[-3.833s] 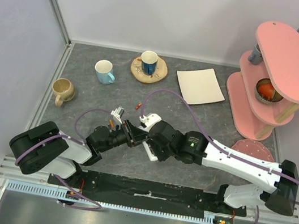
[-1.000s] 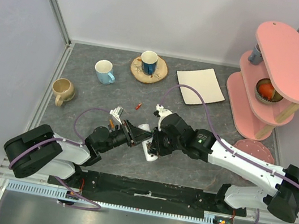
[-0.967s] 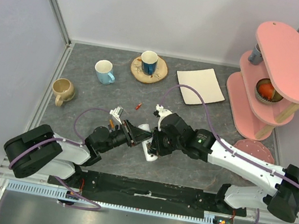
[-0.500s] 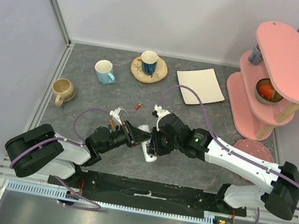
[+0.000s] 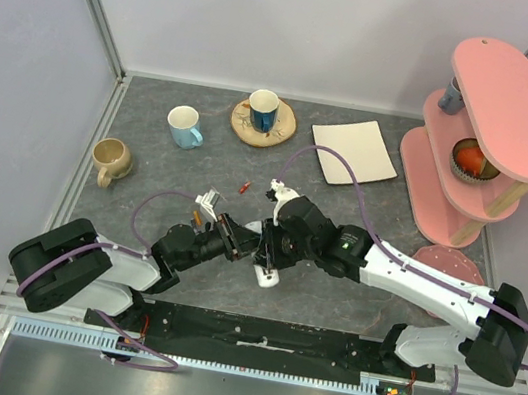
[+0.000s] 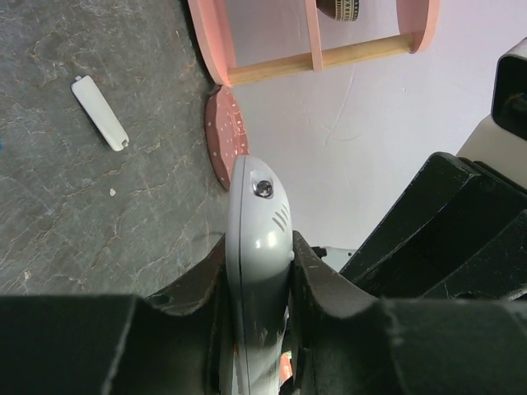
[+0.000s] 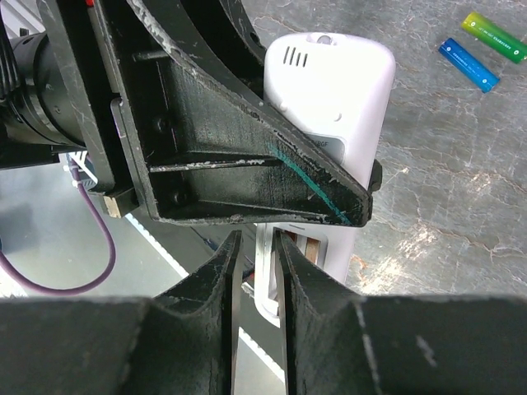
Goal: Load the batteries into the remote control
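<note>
Mainly, the danger sits at the remote control itself. The left gripper is clamped on its broad front and back faces and, as far as I can judge, holds it off the worktop, with the back and the open battery bay turned toward the right arm. The right gripper hangs just at the lower end of the remote control. Its jaws are only a little apart, and I see nothing pinched between them.

If this gripper pushes there, the remote control can turn or slip in the other grip. A battery set in at an angle can also spring out and roll away. Something orange shows inside the bay, but I cannot tell if it is a battery or a contact.

- one remote control
- three loose batteries on the worktop: a green battery, a blue battery and a red-orange battery
- one white battery cover
- three mugs: a light blue mug, a beige mug and a dark blue mug
- one square plate
</note>
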